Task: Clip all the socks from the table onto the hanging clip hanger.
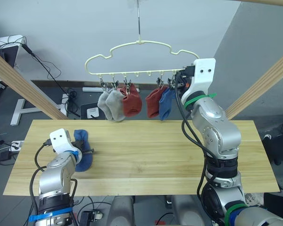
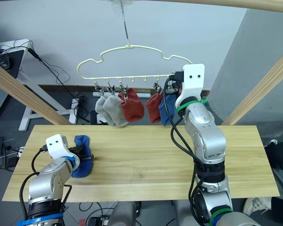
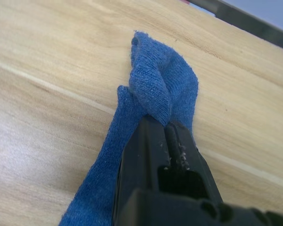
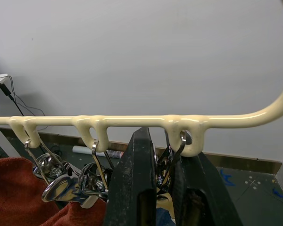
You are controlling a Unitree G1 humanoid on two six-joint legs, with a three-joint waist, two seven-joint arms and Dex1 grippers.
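One blue sock (image 1: 83, 149) lies bunched at the left end of the table (image 1: 155, 155). My left gripper (image 1: 88, 151) is shut on a fold of this sock (image 3: 155, 89), low against the wood. The pale yellow clip hanger (image 1: 141, 44) hangs above the table's far edge. On its clips hang two grey socks (image 1: 111, 103), two rust-red socks (image 1: 132, 102), and a blue sock (image 1: 166, 104). My right gripper (image 4: 167, 146) is raised to the hanger's right end, its fingers closed around the last metal clip (image 4: 167, 162), just above the hanging blue sock.
Slanted wooden poles of a frame rise at the left (image 1: 23, 84) and right (image 1: 264, 84) of the table. Behind the table, on the floor, are cables and a white stand (image 1: 23, 110). A grey wall stands close behind the hanger.
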